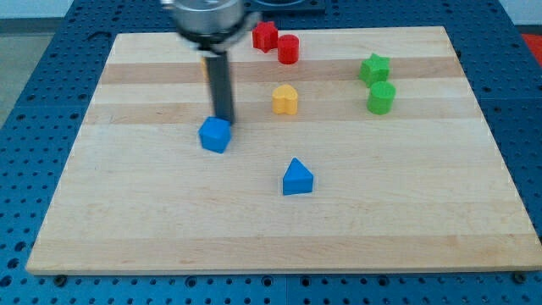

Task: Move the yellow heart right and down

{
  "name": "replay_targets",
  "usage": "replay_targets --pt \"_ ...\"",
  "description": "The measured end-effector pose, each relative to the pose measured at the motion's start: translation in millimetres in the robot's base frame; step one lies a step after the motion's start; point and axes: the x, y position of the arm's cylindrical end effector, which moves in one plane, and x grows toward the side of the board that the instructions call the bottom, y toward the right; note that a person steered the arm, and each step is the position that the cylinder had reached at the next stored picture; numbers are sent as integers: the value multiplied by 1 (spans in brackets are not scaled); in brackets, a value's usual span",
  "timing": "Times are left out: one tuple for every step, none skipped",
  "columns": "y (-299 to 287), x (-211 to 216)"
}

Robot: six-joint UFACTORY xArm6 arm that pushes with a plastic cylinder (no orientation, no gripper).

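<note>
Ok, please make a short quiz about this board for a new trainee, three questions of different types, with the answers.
1. True or false: my tip touches the yellow heart.
2. Which block is nearest my tip? A) blue cube B) blue triangle C) green star
3. How many red blocks are at the view's top?

Key: 1 false, the tip is apart, to the heart's left. 2 A. 3 two.

The rod stands upright, my tip (223, 119) down at the view's upper left
</note>
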Motion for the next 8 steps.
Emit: replay_targets --pt "15 -11" --pt "48 -25" --pt "82 -29" --pt "95 -35" --pt "97 -53" --pt "129 -51" --pt "172 -32" --pt "196 -32"
